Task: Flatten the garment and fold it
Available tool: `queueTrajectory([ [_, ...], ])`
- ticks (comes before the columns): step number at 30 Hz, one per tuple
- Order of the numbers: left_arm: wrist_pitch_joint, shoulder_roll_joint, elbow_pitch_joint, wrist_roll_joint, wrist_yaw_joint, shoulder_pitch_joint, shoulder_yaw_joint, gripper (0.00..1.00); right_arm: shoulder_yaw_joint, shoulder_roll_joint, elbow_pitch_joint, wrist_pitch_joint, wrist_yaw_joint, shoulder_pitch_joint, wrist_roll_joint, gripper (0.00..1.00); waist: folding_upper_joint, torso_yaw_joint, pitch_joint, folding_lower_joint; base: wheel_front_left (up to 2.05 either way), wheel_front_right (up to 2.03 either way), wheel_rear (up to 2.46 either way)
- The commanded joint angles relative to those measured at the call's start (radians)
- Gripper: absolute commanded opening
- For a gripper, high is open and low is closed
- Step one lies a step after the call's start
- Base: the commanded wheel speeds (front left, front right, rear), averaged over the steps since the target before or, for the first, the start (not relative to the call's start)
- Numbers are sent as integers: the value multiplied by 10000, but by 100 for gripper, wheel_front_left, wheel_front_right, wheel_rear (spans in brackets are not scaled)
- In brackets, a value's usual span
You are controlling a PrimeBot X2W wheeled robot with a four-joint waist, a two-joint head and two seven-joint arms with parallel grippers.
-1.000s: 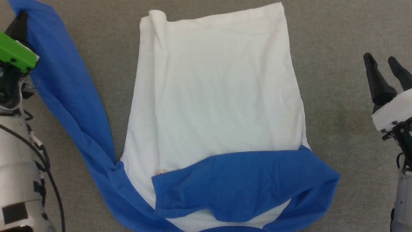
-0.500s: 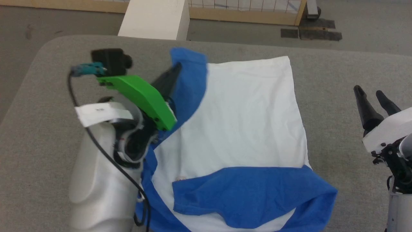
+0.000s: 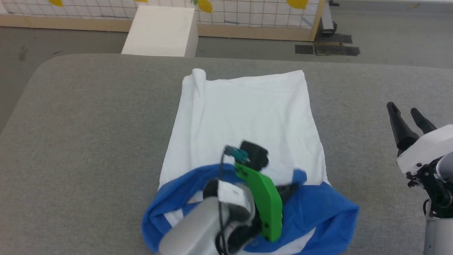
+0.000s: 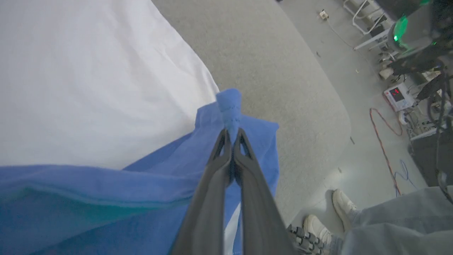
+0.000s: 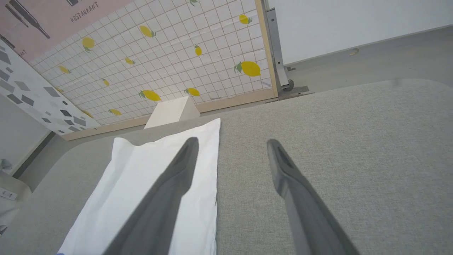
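With left fingers [image 4: 216,177] pinched shut on a blue sleeve tip [image 4: 229,102] at lower centre of the head view, right fingers [image 3: 398,125] wide and empty at right edge, garment [image 3: 244,113] lying mid-frame on the surface [image 3: 88,124], could lose that thin pinch under tension, leaving the sleeve bunched.

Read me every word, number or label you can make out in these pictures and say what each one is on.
"RESTAURANT": on the pink wall panel, right wrist view.
Red digits on the small white device on the floor, left wrist view: too blurred to read.
Dark marks on the white tag, head view: too small to read.
The garment: no text visible.
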Motion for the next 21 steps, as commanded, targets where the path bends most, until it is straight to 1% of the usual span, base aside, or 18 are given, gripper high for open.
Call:
queueTrajectory([
  [1,-148,-20,261,-169,60,-57,-357,0,19,21,48,-35,-13,92,50,100,-1,-203,104,1,0,0,0],
  [5,-13,-21,1068,-473,53,-141,-1539,0,-4,29,117,-71,-13,104,55,100,-1,-354,139,1,0,0,0],
  [7,152,-21,1363,-675,23,-126,-2021,0,-23,33,142,-87,-13,113,48,100,-1,-400,133,1,0,0,0],
  [9,439,-21,1610,-984,110,-90,-2363,0,-34,36,171,-99,-13,124,40,100,-1,-421,109,1,0,0,0],
  [10,400,-21,1642,-1084,147,-113,-2431,11,-49,37,177,-106,-13,132,39,100,-1,-415,101,1,0,0,0],
  [12,292,-21,1659,-1404,244,-174,-2494,100,-65,40,193,-117,-13,150,38,100,-1,-402,61,1,0,0,0],
  [16,101,-21,1460,-2184,408,-522,-2306,100,-63,45,238,-123,-13,195,34,100,-1,-331,-87,1,0,0,0],
  [19,-297,-21,1298,-2728,569,-996,-1669,100,-48,49,251,-128,-13,244,34,100,-1,-266,-217,1,0,0,0],
  [21,-886,53,1272,-2729,656,-1420,-1068,100,-7,50,257,-125,-13,273,39,100,-1,-239,-288,1,0,0,0],
])
